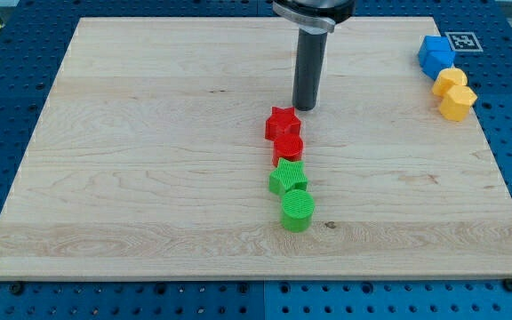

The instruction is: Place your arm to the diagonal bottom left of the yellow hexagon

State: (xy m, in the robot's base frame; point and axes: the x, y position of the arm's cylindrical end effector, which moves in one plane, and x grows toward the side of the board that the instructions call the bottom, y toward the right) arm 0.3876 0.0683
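Observation:
The yellow hexagon lies at the view's right edge of the wooden board, touching a second yellow block just above it. My tip rests on the board near the top centre, far to the left of the yellow hexagon and at about its height. The tip stands just above and right of the red star.
A blue block sits above the yellow pair at the top right. Below the red star, a red cylinder, a green star and a green cylinder form a touching column down the board's middle. A fiducial marker lies off the top right corner.

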